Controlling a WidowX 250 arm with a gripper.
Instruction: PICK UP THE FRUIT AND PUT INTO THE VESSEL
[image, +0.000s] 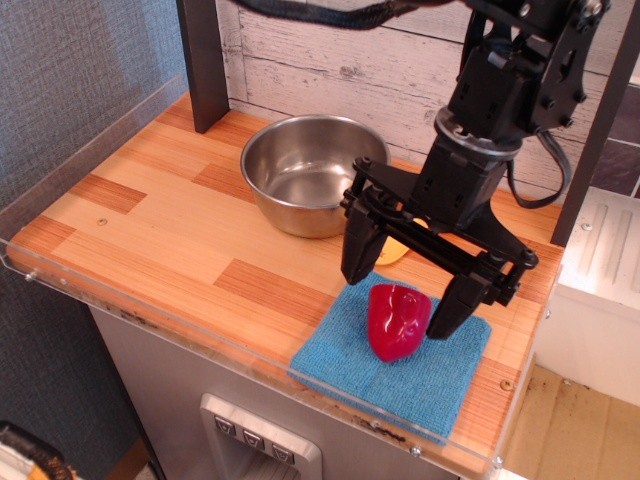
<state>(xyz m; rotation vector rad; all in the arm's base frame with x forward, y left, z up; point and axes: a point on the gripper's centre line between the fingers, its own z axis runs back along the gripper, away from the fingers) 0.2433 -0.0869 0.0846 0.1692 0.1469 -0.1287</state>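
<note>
Here the end effector (400, 292) hangs spread wide, one finger on either side of the red fruit (397, 320), apparently lined up to pinch it. The fruit lies on a blue cloth (430, 380) on the table (170, 220), near the empty steel bowl (305, 170) it is meant for.

one red fruit (396, 320), one steel bowl (300, 172), one blue cloth (420, 385), one claw (402, 285), one wooden table (170, 215)

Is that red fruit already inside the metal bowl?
No. The red fruit lies on the blue cloth, beside the empty metal bowl.
</note>
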